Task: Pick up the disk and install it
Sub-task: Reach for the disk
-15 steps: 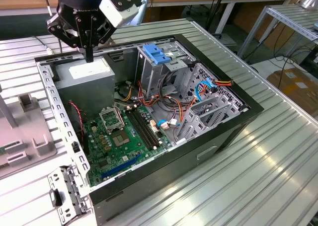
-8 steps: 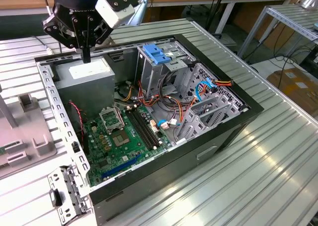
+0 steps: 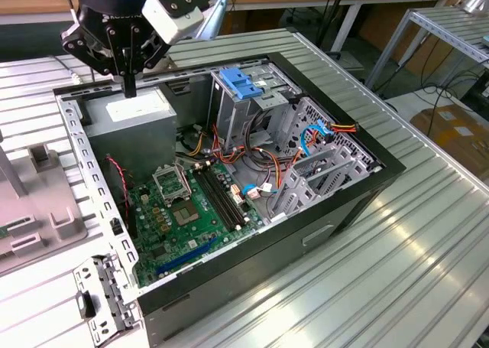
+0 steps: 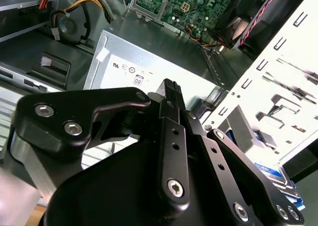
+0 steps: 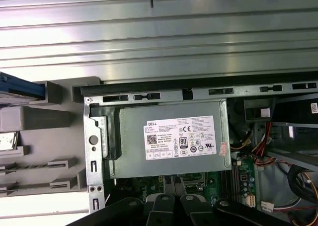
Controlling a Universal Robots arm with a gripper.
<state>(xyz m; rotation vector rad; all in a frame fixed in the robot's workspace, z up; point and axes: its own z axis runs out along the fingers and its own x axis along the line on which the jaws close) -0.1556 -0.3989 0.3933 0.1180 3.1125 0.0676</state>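
Observation:
My gripper (image 3: 130,86) hangs with its black fingers pressed together and nothing between them, just above the grey power-supply box (image 3: 130,122) at the back corner of the open computer case (image 3: 229,172). In the second wrist view the fingertips (image 4: 171,89) point at that box's white sticker. The disk (image 5: 21,88) shows as a blue-railed edge standing in the grey holder (image 5: 35,119) outside the case, apart from the gripper. A white-and-blue corner of the disk (image 4: 274,172) also shows in the second wrist view.
Inside the case lie a green motherboard (image 3: 187,210), bundled cables (image 3: 267,134) and a metal drive cage topped by a light-blue latch (image 3: 241,84). The case stands on a ribbed metal table (image 3: 397,271). A perforated side bracket (image 3: 103,302) sticks out at the front.

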